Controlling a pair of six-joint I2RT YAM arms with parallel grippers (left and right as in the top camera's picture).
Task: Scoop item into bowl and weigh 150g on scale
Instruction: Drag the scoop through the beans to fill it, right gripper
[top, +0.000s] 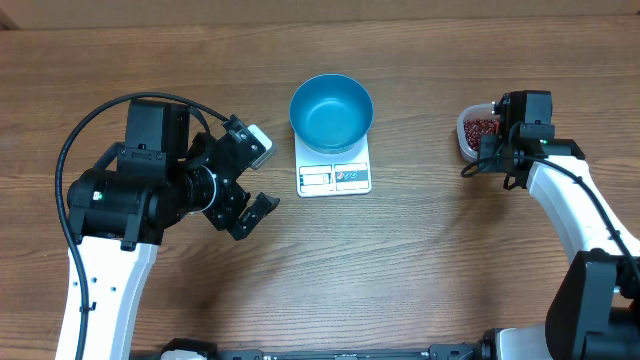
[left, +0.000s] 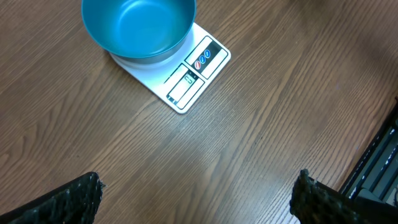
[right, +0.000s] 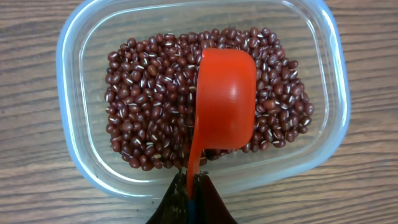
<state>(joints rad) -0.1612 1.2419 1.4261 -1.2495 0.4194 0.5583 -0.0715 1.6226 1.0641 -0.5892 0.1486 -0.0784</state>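
1. Gripping a red scoop (right: 227, 99) by its handle, right gripper (right: 191, 186) jaws closed tight, cup lying on the beans (right: 149, 106) in the tub (right: 329, 93) — no beans showing on it.
2. Hovering near the scale (top: 335, 178) with left gripper (top: 258, 178) spread wide, nothing held.
3. Sitting on the scale, well apart from the tub: bowl (top: 331, 110), empty.
4. Judged as the first scoop, loading stage — next calls for digging the cup under the beans, lifting level, carrying across to the bowl without spilling.

The blue bowl (top: 331, 110) covers the far half of the scale (top: 334, 178). The scale's numbers are too small to read
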